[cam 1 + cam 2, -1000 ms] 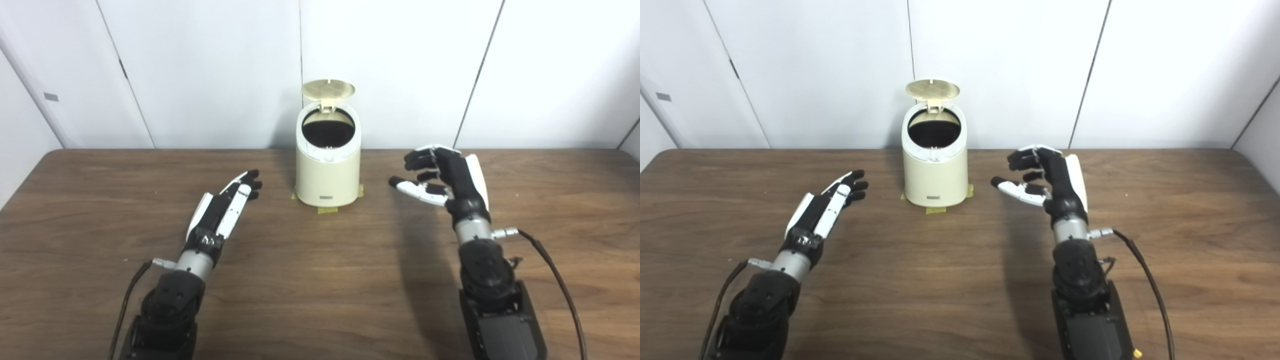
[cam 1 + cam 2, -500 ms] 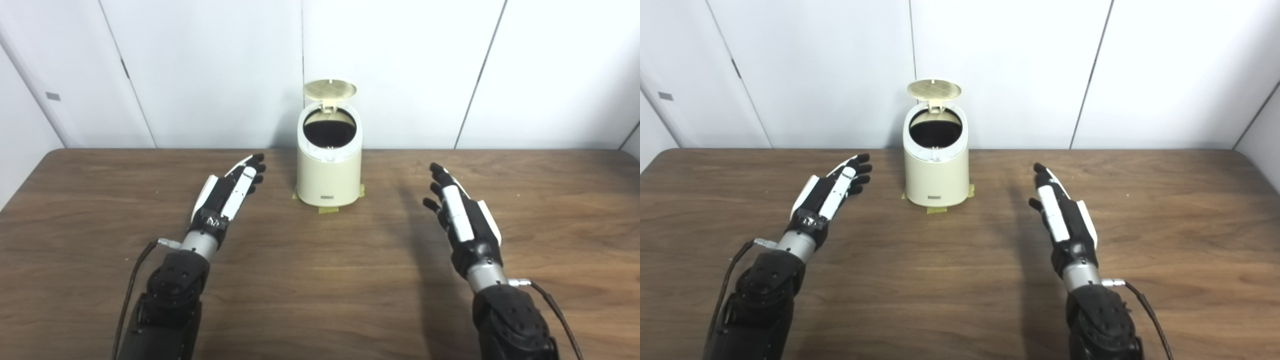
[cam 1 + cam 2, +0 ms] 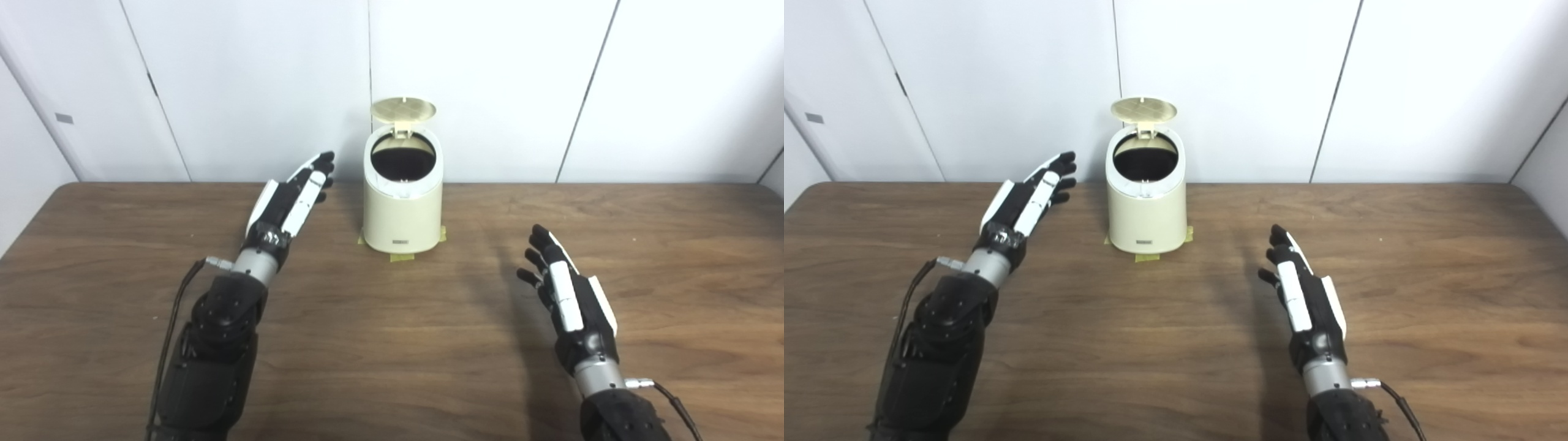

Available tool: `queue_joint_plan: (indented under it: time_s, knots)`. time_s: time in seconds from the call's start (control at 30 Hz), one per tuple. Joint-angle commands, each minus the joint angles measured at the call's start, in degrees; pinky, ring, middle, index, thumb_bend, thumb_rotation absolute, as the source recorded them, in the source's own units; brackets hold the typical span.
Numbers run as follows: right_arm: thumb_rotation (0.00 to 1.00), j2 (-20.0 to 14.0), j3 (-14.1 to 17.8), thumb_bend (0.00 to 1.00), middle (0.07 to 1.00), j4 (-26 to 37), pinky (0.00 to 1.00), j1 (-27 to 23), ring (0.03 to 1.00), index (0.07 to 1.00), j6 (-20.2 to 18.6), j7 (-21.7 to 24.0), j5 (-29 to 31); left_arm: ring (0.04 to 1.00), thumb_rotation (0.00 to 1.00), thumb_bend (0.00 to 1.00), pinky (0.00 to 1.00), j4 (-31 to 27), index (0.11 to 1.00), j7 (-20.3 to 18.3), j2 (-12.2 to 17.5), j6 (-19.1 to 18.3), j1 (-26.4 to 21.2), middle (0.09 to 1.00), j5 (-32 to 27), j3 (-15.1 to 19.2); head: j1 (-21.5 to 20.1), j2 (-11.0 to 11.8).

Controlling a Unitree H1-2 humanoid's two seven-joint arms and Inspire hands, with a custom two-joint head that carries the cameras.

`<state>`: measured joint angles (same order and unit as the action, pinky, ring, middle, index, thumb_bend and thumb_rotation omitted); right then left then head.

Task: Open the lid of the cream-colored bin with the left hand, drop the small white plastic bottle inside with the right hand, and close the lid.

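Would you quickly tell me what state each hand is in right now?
Left hand: open, holding nothing.
Right hand: open, holding nothing.

A dark brown wood-grain bench (image 3: 392,343) fills the lower part of the view. Small pieces of yellowish tape (image 3: 401,256) stick to its surface near the middle. Behind its far edge stand plain white wall panels (image 3: 257,79) divided by thin dark seams.

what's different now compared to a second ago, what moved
The left hand rose and reached forward, up beside the cream bin. The right hand, fingers curled near the bin a second ago, flattened out and drew back toward the robot. Both hold nothing. The bin is unmoved, and its lid stayed open.
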<state>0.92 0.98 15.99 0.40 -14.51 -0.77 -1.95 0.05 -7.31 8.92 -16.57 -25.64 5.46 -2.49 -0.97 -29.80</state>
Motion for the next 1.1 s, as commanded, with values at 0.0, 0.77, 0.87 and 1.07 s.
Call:
queue_joint_plan:
  time_s: [0.0, 0.77, 0.87, 1.07]
  knots:
    - [0.98, 0.15, 0.21, 0.56, 0.969, 0.21, 0.9, -0.26, 0.967, 0.957, 3.84, -0.24, 0.51, 0.901, 0.95, 0.48, 0.9, -0.03, 0.939, 0.81, 0.06, 1.48, -4.56, 0.922, 0.8, -0.14, -0.06, 0.4]
    - [1.0, -2.0, -2.85, 0.55, 0.93, -0.54, 0.81, 2.63, 0.908, 0.939, 6.5, -0.42, -3.82, 0.933, 0.9, 0.57, 0.89, 7.64, 0.965, 2.24, -1.57, 2.9, -14.92, 0.944, 2.37, -0.93, 0.65, 5.06]
    - [1.0, -2.23, -2.94, 0.55, 0.936, -0.83, 0.82, 2.7, 0.917, 0.944, 6.91, -0.23, -3.72, 0.922, 0.88, 0.57, 0.88, 8.95, 0.942, 3.15, -2.06, 3.46, -16.0, 0.927, 2.85, -0.94, 0.68, 5.17]
    - [1.0, -2.38, -2.79, 0.56, 0.936, -0.93, 0.82, 2.8, 0.914, 0.944, 6.94, -0.2, -3.44, 0.909, 0.9, 0.57, 0.88, 10.3, 0.922, 3.58, -1.49, 4.59, -18.34, 0.914, 4.77, -2.3, 0.74, 5.22]
